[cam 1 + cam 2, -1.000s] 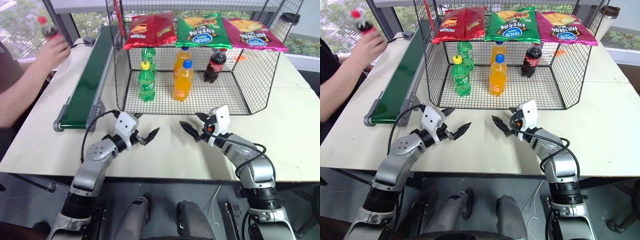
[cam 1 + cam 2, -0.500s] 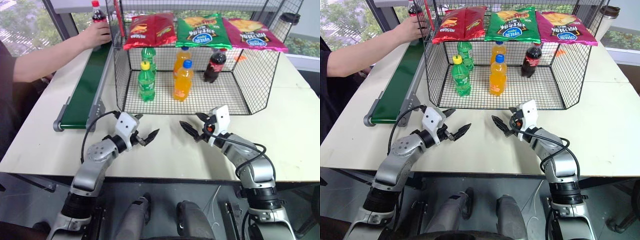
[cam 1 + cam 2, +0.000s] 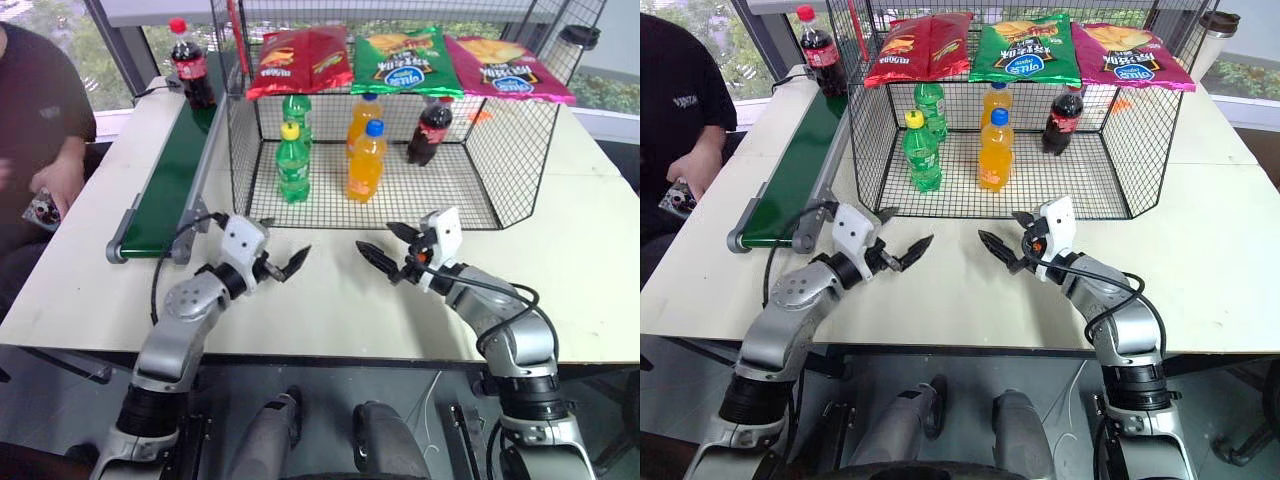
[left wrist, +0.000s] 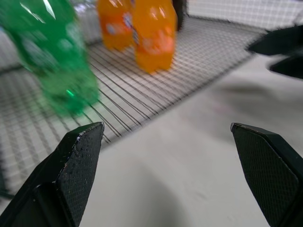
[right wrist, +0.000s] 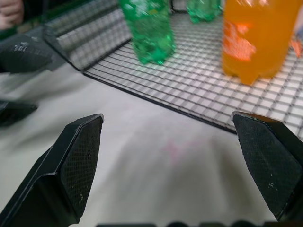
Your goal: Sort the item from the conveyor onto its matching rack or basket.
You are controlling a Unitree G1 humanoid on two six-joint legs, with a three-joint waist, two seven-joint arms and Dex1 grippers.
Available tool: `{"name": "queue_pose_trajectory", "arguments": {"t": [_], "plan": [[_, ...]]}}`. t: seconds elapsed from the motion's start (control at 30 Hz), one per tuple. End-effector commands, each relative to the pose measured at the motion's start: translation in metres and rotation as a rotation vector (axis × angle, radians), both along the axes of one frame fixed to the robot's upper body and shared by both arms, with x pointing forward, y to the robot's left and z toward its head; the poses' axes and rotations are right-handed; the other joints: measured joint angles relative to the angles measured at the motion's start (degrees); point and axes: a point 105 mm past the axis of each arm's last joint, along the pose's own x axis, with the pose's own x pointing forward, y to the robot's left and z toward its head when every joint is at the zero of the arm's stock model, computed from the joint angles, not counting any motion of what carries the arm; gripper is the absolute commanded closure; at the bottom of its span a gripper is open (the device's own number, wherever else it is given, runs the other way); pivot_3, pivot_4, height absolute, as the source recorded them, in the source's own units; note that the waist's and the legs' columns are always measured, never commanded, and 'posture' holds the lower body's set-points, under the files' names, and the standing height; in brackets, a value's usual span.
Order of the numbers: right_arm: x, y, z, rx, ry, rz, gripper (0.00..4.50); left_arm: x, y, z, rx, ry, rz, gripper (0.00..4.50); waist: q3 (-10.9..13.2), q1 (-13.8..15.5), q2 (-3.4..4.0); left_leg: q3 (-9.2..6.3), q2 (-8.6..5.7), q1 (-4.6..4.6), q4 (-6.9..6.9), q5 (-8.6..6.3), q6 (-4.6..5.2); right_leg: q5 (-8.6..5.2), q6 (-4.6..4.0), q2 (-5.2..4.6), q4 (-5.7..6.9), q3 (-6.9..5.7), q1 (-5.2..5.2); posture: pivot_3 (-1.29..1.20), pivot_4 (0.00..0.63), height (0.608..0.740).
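Observation:
The item, a cola bottle point(image 3: 190, 65) with a red cap and label, stands upright at the far end of the dark green conveyor point(image 3: 168, 185). To the conveyor's right sits the black wire basket point(image 3: 455, 205), and a second cola bottle point(image 3: 430, 130) stands on its grid floor. My left gripper point(image 3: 285, 245) and right gripper point(image 3: 378, 238) hover low over the table in front of the basket, pointing toward each other. Both are open and empty. In the wrist views the left gripper point(image 4: 165, 126) and right gripper point(image 5: 166, 117) stand wide apart.
Two green bottles point(image 3: 292, 160) and two orange bottles point(image 3: 367, 160) stand inside the basket. Three chip bags point(image 3: 405, 60) lie on its top. A person point(image 3: 45, 130) sits at the far left, with a hand point(image 3: 55, 195) near the table.
The person set the cola bottle upright on the conveyor's far end and drew the arm back. My left gripper drifted slightly up and left. The right one drifted slightly too.

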Motion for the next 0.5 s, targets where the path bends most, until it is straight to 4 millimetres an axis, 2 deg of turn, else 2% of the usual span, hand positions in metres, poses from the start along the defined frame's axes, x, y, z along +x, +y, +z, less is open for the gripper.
{"name": "queue_pose_trajectory", "arguments": {"t": [0.03, 0.17, 0.3, 0.5], "plan": [[-0.012, 0.013, 0.032, 0.011, -0.097, 0.107, 0.03, -0.001, 0.024, 0.035, -0.055, -0.114, 0.138, 0.00, 0.00, -0.05, 0.00, 0.00, 0.00, 0.00, 0.00, 0.00, 0.00, 0.00, 0.00, 0.00, 0.00, 0.00, 0.00, 0.00, 0.150, 0.738], [-0.017, 0.020, 0.042, 0.007, -0.118, 0.157, 0.03, 0.004, 0.048, 0.043, -0.137, -0.113, 0.273, 0.00, -0.01, 0.04, -0.01, -0.01, 0.01, 0.03, 0.01, 0.00, 0.00, -0.01, -0.01, 0.01, 0.01, -0.01, 0.03, 0.00, 0.150, 0.738], [-0.025, 0.035, 0.060, 0.016, -0.154, 0.255, 0.03, 0.016, 0.095, 0.052, -0.252, -0.126, 0.541, 0.00, 0.00, 0.07, -0.03, -0.03, 0.01, 0.02, 0.09, 0.00, 0.00, 0.02, 0.03, 0.02, 0.02, -0.04, 0.06, 0.00, 0.150, 0.738], [-0.036, 0.048, 0.069, 0.010, -0.163, 0.364, 0.03, 0.018, 0.125, 0.046, -0.257, -0.112, 0.690, 0.00, -0.01, 0.09, -0.04, -0.01, -0.01, 0.02, 0.09, 0.00, 0.00, 0.06, 0.11, 0.01, 0.00, -0.04, 0.08, 0.00, 0.150, 0.738]]}}
